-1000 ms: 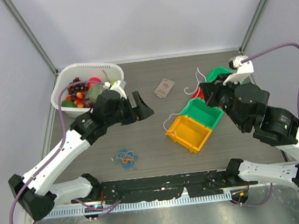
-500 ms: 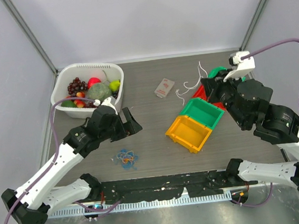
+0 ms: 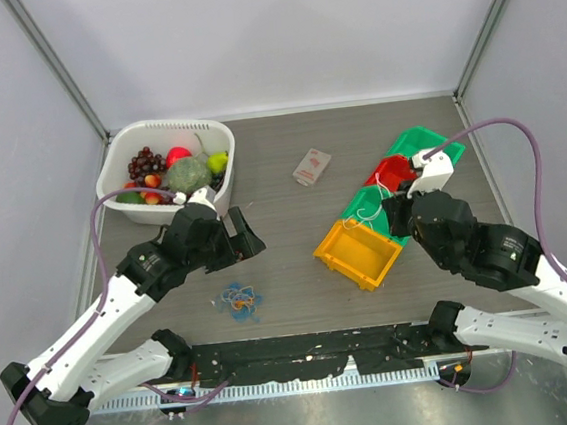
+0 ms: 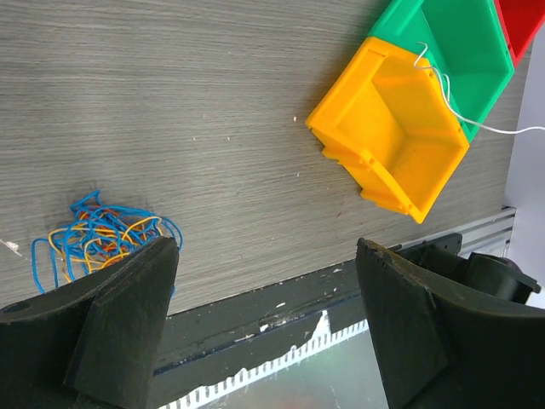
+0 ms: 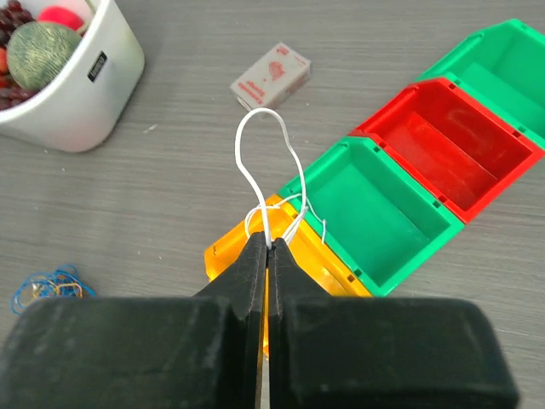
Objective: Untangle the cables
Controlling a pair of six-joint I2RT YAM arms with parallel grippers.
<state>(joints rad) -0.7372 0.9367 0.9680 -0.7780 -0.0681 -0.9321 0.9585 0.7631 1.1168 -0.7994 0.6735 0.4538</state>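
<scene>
**One white strand up, coloured knot waiting on the table**

The white cable [image 5: 265,162] is pinched in the shut jaws of the right gripper [image 5: 266,247]. It loops upward just over the yellow bin [image 3: 360,253], and its loose ends trail across that bin's far corner into the green bin [image 5: 366,213] touching it. The other cables [image 3: 240,300], blue and orange-yellow strands in a small flat tangle [image 4: 98,239], lie on the table [image 3: 283,202] well to the left of the yellow bin, toward the near edge. The left gripper [image 3: 244,238] hangs left of the yellow bin, just beyond the tangle, its jaws wide and holding nothing.

The step in hand looks like putting away a separated strand. Next, the right arm would need to lower over a bin and let go so the springy loop drops inside the walls rather than draping over a rim. The left arm would then need to descend and pick out a single wire.

Bare tabletop lies between the tangle and the yellow bin, giving room to work. The other bins, a red bin [image 5: 443,145] among them, run diagonally away to its far right. A small box [image 3: 311,167] sits beyond it, and a white basket [image 3: 170,126] of fruit stands far to its left. The table's near edge runs close in front of the tangle.
</scene>
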